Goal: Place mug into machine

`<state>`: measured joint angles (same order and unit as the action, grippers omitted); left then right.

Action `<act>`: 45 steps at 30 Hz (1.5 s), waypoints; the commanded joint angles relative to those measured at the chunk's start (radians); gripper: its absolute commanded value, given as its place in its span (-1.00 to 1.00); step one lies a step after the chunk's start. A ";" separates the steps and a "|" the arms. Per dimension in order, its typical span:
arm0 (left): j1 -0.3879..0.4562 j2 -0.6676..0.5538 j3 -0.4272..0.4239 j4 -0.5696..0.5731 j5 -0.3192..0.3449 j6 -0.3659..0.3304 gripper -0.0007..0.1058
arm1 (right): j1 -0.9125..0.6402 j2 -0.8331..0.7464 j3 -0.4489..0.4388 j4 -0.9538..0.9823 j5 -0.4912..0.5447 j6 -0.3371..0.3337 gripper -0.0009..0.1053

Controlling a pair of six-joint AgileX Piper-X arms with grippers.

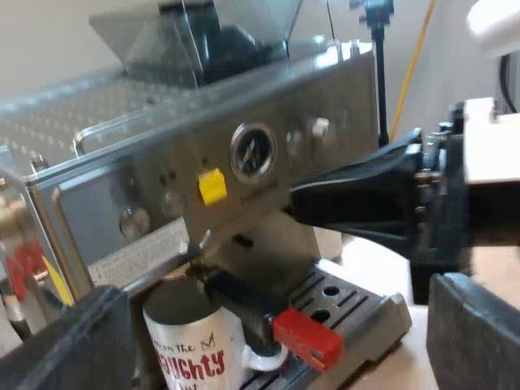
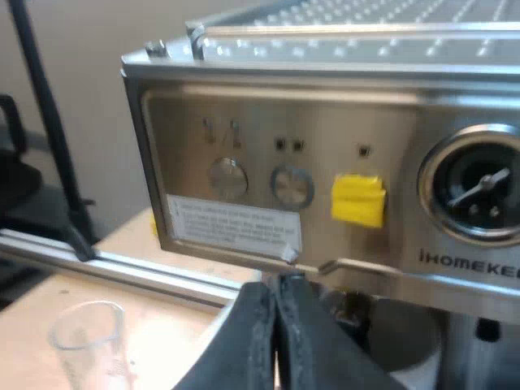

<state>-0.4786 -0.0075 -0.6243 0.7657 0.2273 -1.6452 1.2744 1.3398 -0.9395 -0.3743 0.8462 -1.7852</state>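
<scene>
**Sitting under the brew head, the mug looks placed**

The espresso machine is the biggest thing here, with its bean hopper on top and a pressure gauge and a square of yellow tape on the steel front. Below that front, the drip tray carries the white mug with red lettering. It stands upright just beside the metal holder, whose dark handle ends in red and juts out over the tray. I judge the holder to be locked in, so that coffee would fall into the mug.

The left fingers are spread wide apart, with the mug beyond the gap between them, and touch nothing that I can see. That reads as a release, the mug standing on its own. The right fingers are pressed together on nothing, their tips close under the front panel's lower edge, seemingly kept out of the way.

A measuring glass stands on the wooden table, apart from the machine.

What remains, I think, is backing the left arm off without nudging the mug.
</scene>
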 commanded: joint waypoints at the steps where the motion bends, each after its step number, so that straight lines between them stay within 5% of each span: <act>1: -0.004 -0.035 -0.008 0.000 0.000 -0.002 0.41 | 0.002 0.050 -0.055 -0.006 0.057 -0.011 -0.98; 11: -0.004 -0.035 -0.010 0.000 0.000 -0.002 0.41 | -0.032 0.194 -0.181 -0.009 0.208 -0.059 -0.98; 32: -0.004 -0.035 -0.010 0.000 0.017 -0.002 0.41 | -0.200 0.209 -0.183 -0.008 0.044 0.006 -0.98; 45: -0.004 -0.035 -0.010 0.000 0.017 -0.002 0.41 | -0.189 0.219 -0.183 0.018 0.095 -0.014 -0.98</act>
<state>-0.4786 -0.0075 -0.6281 0.7652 0.2402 -1.6452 1.1206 1.5480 -1.1113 -0.3690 0.9241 -1.7880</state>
